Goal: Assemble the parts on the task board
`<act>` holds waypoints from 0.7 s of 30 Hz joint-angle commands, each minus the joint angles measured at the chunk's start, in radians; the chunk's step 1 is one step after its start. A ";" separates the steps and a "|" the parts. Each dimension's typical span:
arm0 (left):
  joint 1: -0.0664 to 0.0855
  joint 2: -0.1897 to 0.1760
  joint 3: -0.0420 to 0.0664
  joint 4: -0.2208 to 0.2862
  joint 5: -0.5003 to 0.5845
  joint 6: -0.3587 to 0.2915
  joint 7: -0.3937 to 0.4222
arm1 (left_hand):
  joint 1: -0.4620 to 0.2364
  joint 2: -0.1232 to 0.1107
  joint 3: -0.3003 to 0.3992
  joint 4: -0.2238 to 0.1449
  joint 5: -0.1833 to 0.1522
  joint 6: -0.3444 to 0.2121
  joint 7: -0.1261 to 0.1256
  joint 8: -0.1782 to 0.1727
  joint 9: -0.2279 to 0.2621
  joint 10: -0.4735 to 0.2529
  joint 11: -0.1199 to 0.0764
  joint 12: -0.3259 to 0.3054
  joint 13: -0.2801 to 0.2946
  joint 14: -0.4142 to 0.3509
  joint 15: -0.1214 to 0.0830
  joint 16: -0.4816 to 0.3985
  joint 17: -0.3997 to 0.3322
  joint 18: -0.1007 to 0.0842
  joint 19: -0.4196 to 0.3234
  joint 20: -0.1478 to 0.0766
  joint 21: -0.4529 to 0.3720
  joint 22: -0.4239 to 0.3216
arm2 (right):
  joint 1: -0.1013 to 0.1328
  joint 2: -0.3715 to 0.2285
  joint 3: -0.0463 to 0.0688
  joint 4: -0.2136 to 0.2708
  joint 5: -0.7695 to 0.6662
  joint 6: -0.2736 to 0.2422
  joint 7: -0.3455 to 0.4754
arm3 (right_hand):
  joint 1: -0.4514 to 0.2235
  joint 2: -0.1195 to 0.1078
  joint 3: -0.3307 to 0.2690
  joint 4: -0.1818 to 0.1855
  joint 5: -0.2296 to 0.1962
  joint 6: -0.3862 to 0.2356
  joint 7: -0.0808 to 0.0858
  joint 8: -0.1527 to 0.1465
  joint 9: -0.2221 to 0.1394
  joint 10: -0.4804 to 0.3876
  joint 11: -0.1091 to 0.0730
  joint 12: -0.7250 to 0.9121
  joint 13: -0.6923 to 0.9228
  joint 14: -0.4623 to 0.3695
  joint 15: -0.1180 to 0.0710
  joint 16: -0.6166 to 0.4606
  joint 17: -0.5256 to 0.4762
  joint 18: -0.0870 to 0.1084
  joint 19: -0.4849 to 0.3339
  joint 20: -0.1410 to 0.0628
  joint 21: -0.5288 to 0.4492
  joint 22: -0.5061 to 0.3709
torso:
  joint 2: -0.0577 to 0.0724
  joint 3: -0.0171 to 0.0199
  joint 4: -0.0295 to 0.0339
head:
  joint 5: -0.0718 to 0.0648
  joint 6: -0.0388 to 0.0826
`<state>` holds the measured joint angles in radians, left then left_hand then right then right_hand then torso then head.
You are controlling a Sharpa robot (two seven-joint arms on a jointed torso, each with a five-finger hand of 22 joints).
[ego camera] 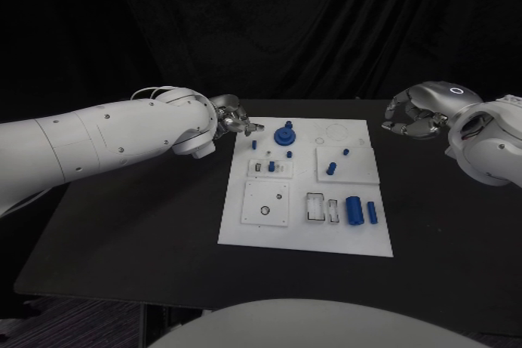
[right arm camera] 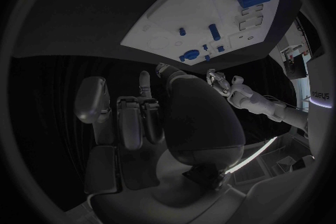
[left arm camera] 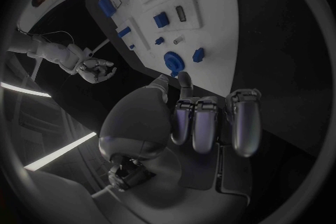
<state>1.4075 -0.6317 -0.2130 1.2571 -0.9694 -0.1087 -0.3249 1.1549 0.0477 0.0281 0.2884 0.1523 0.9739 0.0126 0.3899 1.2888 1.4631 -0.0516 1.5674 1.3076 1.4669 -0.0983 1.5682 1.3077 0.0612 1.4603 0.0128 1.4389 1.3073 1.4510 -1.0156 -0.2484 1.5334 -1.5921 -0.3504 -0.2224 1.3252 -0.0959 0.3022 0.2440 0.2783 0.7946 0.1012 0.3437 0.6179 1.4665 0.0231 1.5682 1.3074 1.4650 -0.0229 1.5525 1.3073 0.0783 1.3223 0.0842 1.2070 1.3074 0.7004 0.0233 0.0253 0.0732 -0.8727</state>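
Head view, flat white rectangular task board (ego camera: 308, 238) carrying small blue plastic parts (ego camera: 354, 209), left hand (ego camera: 233, 121) at its far corner, right hand (ego camera: 413, 115) apart, both curled, empty, left wrist view, round blue gear (left arm camera: 173, 60) near fingertips (left arm camera: 185, 77)

The left arm (ego camera: 98, 148) reaches in over the desk's left side, its left hand (ego camera: 231, 121) near the far edge with fingers closed and nothing in them. The right arm (ego camera: 489, 140) bends at the far right corner; the right hand (ego camera: 416, 114) hangs with fingers curled inward, holding nothing.
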 commanded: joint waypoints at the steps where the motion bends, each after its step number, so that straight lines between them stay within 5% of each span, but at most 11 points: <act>1: 0.002 0.019 0.001 -0.028 0.004 0.082 -0.025 | -0.001 0.009 -0.009 0.000 -0.021 0.008 0.000 0.004 0.002 0.108 -0.003 0.003 0.263 0.104 -0.001 0.003 0.263 -0.018 0.015 0.001 0.002 0.153 | -0.002 0.000 0.001 0.000 -0.003 -0.005 -0.017 | 0.008 0.002 0.002 -0.004 0.006 0.008 -0.001 -0.004 -0.001 0.095 -0.002 -0.003 0.258 0.082 -0.006 -0.006 0.232 0.010 -0.005 0.001 -0.005 0.143 | 0.001 0.0018 0.0012 | 0.003 0.000; 5: -0.001 0.040 0.001 -0.064 0.004 0.101 -0.034 | -0.010 0.007 -0.015 0.002 -0.018 0.006 0.001 0.003 0.003 0.108 -0.002 0.003 0.263 0.104 -0.001 0.003 0.263 -0.017 0.012 0.002 -0.002 0.150 | -0.002 0.000 0.001 0.001 -0.003 -0.008 -0.016 | 0.008 0.002 0.002 -0.004 0.006 0.007 -0.001 -0.004 -0.001 0.095 -0.002 -0.002 0.258 0.082 -0.006 -0.006 0.232 0.010 -0.005 0.001 -0.005 0.143 | 0.004 -0.0016 -0.0004 | 0.001 0.000; 21: -0.008 0.076 0.001 -0.126 0.004 0.140 -0.040 | -0.031 0.006 -0.030 0.001 -0.033 0.004 0.003 0.002 0.005 0.108 0.000 0.003 0.263 0.104 0.001 0.003 0.263 -0.015 0.007 0.003 -0.010 0.145 | -0.002 0.003 0.001 0.001 -0.003 -0.009 -0.015 | 0.009 0.004 0.004 -0.004 0.006 0.005 -0.002 -0.006 -0.003 0.094 -0.002 -0.003 0.258 0.082 -0.006 -0.006 0.233 0.010 -0.005 0.001 -0.007 0.143 | 0.011 -0.0009 -0.0014 | 0.008 0.000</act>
<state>1.4024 -0.5591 -0.2132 1.1340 -0.9693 -0.0032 -0.3642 1.1309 0.0509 0.0042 0.2893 0.1214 0.9738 0.0126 0.3911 1.2930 1.4631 -0.0515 1.5674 1.3077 1.4669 -0.0982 1.5682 1.3076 0.0612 1.4602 0.0128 1.4324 1.3073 1.4509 -1.0135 -0.2487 1.5343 -1.5921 -0.3513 -0.2223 1.3252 -0.0960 0.3022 0.2440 0.2783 0.7946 0.1012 0.3437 0.6164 1.4665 0.0231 1.5682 1.3073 1.4650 -0.0229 1.5525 1.3073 0.0784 1.3223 0.0842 1.2047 1.3073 0.7122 0.0217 0.0240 0.0813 -0.8728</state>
